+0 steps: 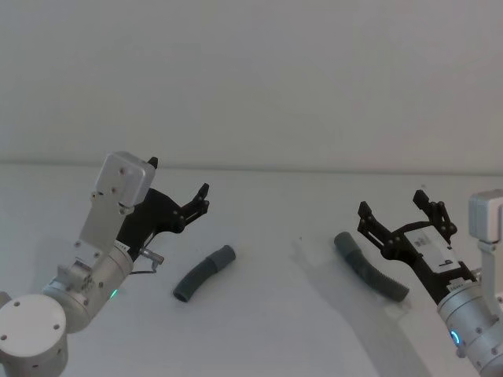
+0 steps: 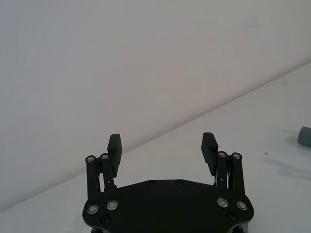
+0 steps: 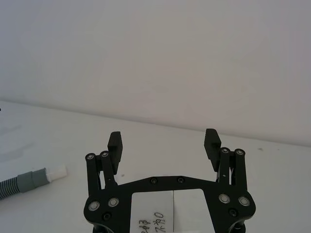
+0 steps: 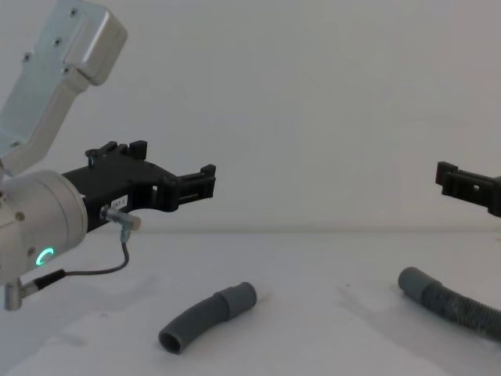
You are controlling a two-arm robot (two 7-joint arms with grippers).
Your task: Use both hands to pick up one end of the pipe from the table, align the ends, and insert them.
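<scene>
Tube (image 1: 206,271), hose (image 1: 373,271) lie apart; left claw (image 1: 178,177), right claw (image 1: 392,203) spread.

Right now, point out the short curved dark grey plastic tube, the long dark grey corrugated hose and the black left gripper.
Short curved tube (image 1: 203,272), head view, middle of its bend.
Corrugated hose (image 1: 371,269), head view, ribbed middle stretch.
Left gripper (image 2: 162,144), left wrist view, midway between its fingertips.

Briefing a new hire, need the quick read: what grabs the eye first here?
A short tube and a corrugated hose, both dark grey, lie apart on the white table, tube on the left, hose on the right. The left gripper and right gripper hover off the table near them, jaws open, holding nothing.
</scene>
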